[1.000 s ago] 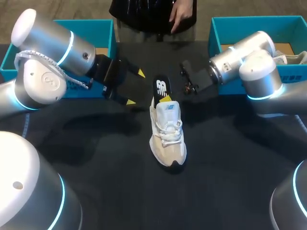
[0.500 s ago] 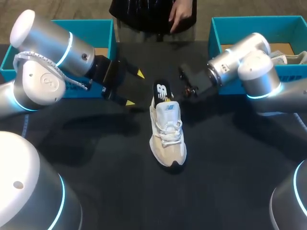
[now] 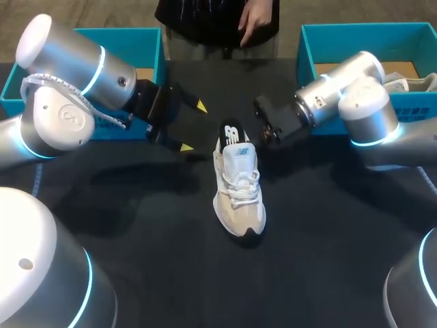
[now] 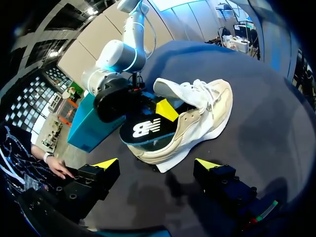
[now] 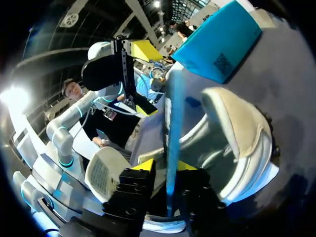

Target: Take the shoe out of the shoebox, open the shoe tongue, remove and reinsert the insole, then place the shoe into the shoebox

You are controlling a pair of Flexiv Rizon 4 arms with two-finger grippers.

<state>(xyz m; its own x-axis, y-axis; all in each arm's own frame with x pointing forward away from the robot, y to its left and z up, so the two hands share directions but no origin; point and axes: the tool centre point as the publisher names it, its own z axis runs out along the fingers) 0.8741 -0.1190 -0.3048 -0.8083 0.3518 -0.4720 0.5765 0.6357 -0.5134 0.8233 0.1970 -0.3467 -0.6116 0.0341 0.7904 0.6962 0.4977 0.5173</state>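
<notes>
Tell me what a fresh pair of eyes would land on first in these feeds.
The beige shoe lies mid-table, with its black insole sticking up out of the heel opening. The right end effector pinches that insole between its fingers. The left end effector hovers open beside the heel.

Left arm [image 3: 65,113] in from the left side, forearm angled toward centre. Left pincer [image 3: 192,126] wide open, yellow tips well apart (nothing between them in its wrist view). Right arm [image 3: 362,102] in from the right, elbow bent, wrist pointing toward centre. Right pincer [image 5: 165,166] nearly closed, both fingers clamped on the insole [image 5: 173,113], seen edge-on between them.
</notes>
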